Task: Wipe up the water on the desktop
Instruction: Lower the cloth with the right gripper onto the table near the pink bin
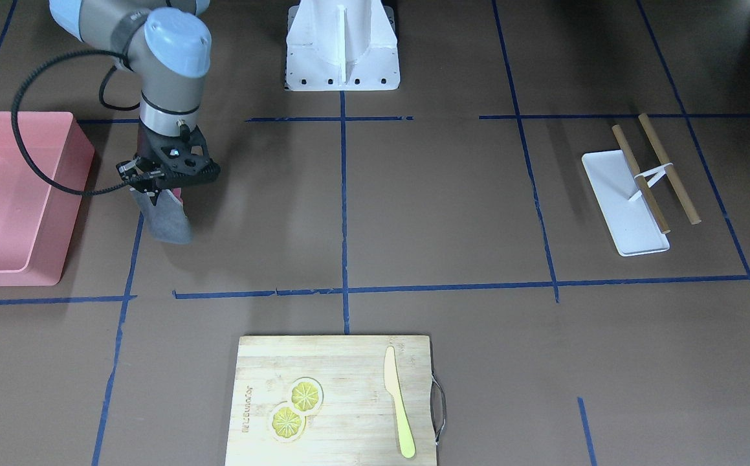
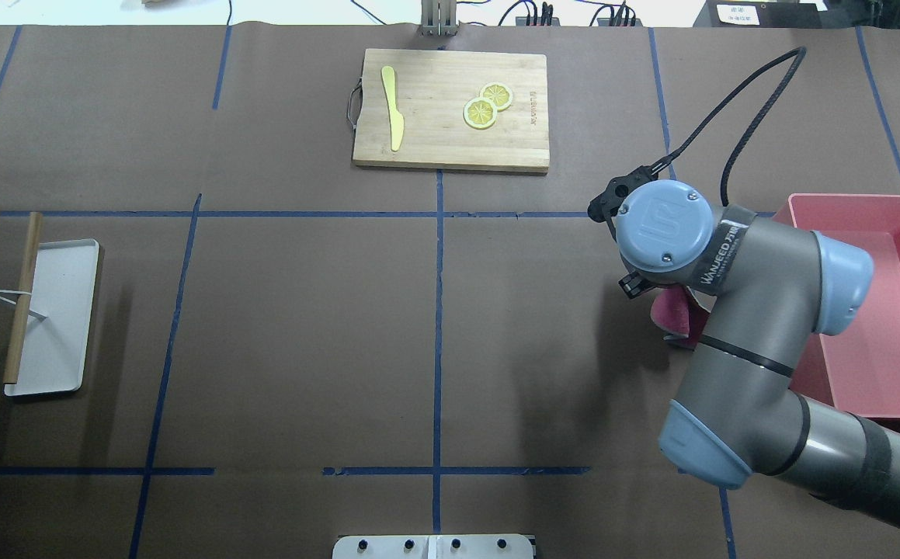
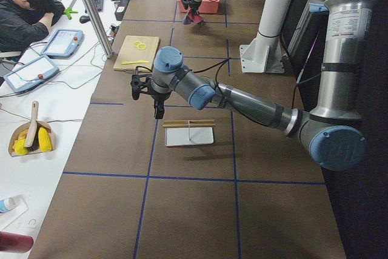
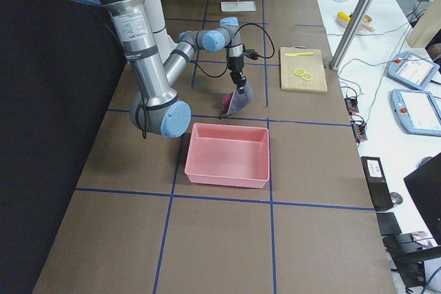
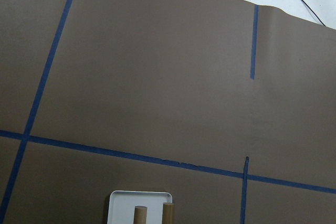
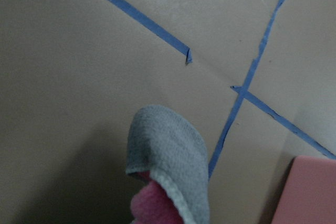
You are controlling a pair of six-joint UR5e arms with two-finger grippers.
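Spreading across every view, the matte dark-brown tabletop [image 2: 302, 326] is gridded by thin blue tape. The right arm [image 2: 737, 310] bends down beside a pink plastic bin [image 2: 853, 200], right jaws clamped on a hanging grey-and-pink cloth [image 1: 169, 223]. The left arm [image 3: 242, 98] reaches near a white rectangular tray [image 3: 189, 136]; the left jaws are wide open.

A bamboo cutting board [image 1: 349, 401] is seen bearing two lemon slices [image 1: 305, 395] and a yellow knife [image 1: 395, 398]. Two wooden rods [image 1: 679, 188], joined by a white piece, are set at a white tray's [image 1: 620, 200] edge. A pink bin [image 1: 57, 213] is placed well apart.
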